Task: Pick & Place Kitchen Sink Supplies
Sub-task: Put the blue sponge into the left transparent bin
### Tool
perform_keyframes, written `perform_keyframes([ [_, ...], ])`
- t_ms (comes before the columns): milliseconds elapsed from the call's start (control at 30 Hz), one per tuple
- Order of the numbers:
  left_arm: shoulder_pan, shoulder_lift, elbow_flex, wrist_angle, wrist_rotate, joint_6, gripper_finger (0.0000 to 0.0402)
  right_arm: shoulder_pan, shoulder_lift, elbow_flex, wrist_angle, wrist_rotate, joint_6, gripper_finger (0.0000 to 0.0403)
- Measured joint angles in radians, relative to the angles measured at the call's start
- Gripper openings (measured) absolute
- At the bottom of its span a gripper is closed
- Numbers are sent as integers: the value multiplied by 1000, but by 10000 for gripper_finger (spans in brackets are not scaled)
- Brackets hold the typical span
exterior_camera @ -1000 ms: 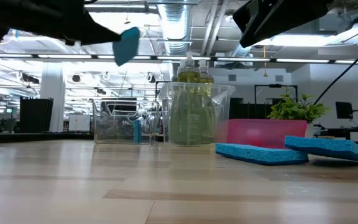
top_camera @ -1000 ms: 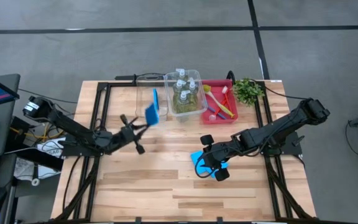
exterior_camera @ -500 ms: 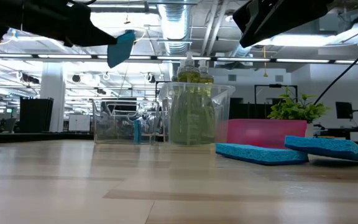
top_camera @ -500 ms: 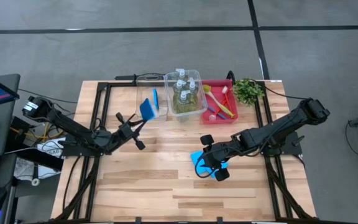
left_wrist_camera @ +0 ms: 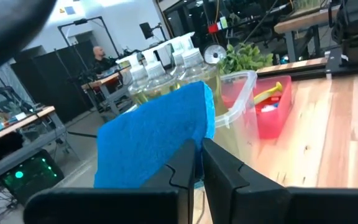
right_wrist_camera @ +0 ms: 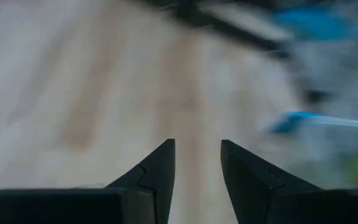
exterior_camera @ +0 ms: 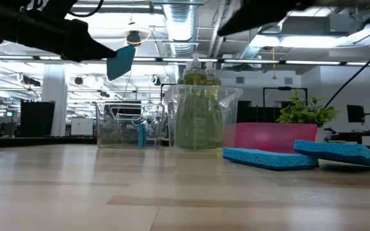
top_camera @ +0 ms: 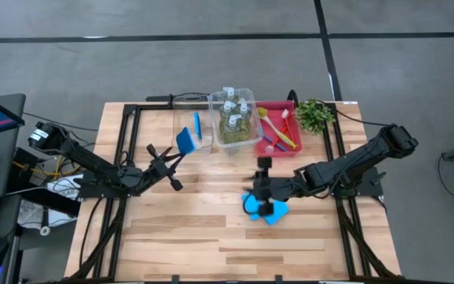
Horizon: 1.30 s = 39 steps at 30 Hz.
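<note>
My left gripper (top_camera: 173, 158) is shut on a flat blue sponge (top_camera: 184, 140), high in the air (exterior_camera: 121, 61) just near of the clear bins. A second sponge (top_camera: 197, 126) stands on edge inside the left clear bin (top_camera: 181, 101). The neighbouring bin holds the bottles of yellow-green liquid (top_camera: 233, 118). Red, yellow and teal brushes (top_camera: 278, 132) lie in the red tray (top_camera: 289, 105). Two more blue sponges (top_camera: 262, 208) lie flat on the table (exterior_camera: 268, 158), one (exterior_camera: 342, 153) overlapping the other. My right gripper (top_camera: 263, 189) hovers over them, open (right_wrist_camera: 197, 163). My left gripper pinches the blue sponge between its two fingers (left_wrist_camera: 185, 163) at one edge (left_wrist_camera: 194, 146). The fingers come from the table's left, slanting toward the far right. The sponge is lifted clear and stands out beyond the fingertips, its broad face (left_wrist_camera: 154, 134) showing in the wrist view.
A small leafy plant (top_camera: 314, 114) stands at the table's far right corner, beside the red tray. Black frame rails (top_camera: 128, 142) run along both sides of the table. Bare wood (top_camera: 195, 229) lies across the near half.
My left gripper has carried the sponge a little toward the table's left and lowered it slightly. My right gripper has turned about over the two lying sponges and shifted a little toward the table's left; its wrist view is blurred by motion. The sponges on the table have stayed put.
</note>
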Motion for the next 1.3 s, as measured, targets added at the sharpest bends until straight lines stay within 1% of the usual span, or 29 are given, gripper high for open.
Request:
perform_keyframes([
  [67, 0, 0, -5, 0, 0, -7, 23, 0, 0, 0, 49, 133, -3, 122],
  [100, 0, 0, -6, 0, 0, -7, 23, 0, 0, 0, 61, 179, -10, 122],
  [167, 0, 0, -9, 4, 0, -8, 24, 0, 0, 0, 63, 222, -21, 122],
  [367, 0, 0, -10, 4, 0, -8, 24, -1, 0, 0, 40, 193, -21, 122],
  [867, 0, 0, -10, 3, 14, -6, 25, -1, 0, 0, 40, 192, -21, 122],
  [1000, 0, 0, -8, -6, -40, 41, 19, -1, 0, 0, 39, 191, -21, 122],
  [1100, -6, 0, 28, -41, -143, 106, 16, -1, 0, 0, 32, 192, -20, 122],
  [1200, -18, 0, 84, -44, -265, 246, 15, -1, 0, 0, 15, 191, -20, 122],
  [1300, -22, 0, 161, -41, -392, 433, 14, -1, 0, 0, 14, 191, -20, 122],
])
